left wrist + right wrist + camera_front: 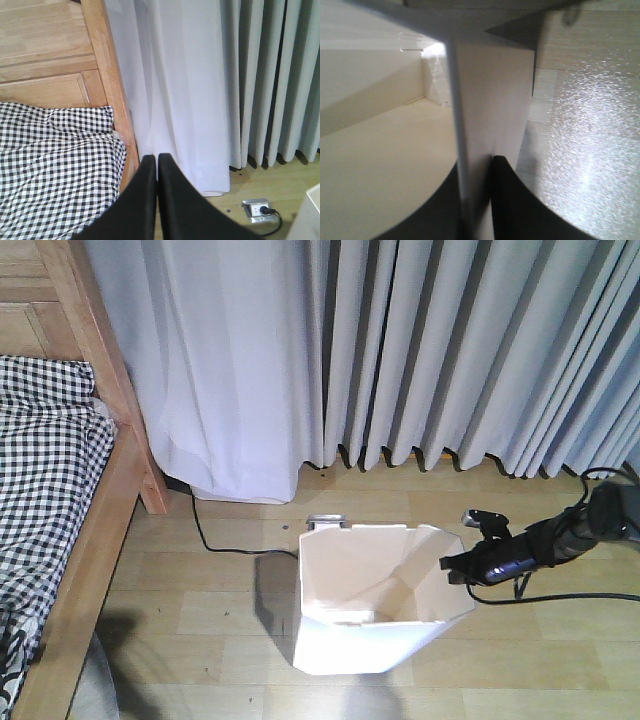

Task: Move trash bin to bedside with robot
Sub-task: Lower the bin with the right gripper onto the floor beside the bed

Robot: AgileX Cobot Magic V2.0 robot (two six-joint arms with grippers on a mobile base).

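The white faceted trash bin (375,605) stands on the wooden floor, right of the bed. My right gripper (458,570) reaches in from the right and is shut on the bin's right rim. In the right wrist view the bin wall (492,100) runs between the two black fingers (515,200), one inside and one outside. The bed (90,540) with a light-brown wooden frame and black-and-white checked bedding (40,470) is at the left. My left gripper (157,162) is shut and empty, pointing nearly level toward the bed and curtains. The bed post (112,80) shows behind it.
Grey-white curtains (400,350) hang along the back wall down to the floor. A black cable (215,535) runs over the floor to a floor socket (257,210) behind the bin. The right arm's cable (580,595) trails at the right.
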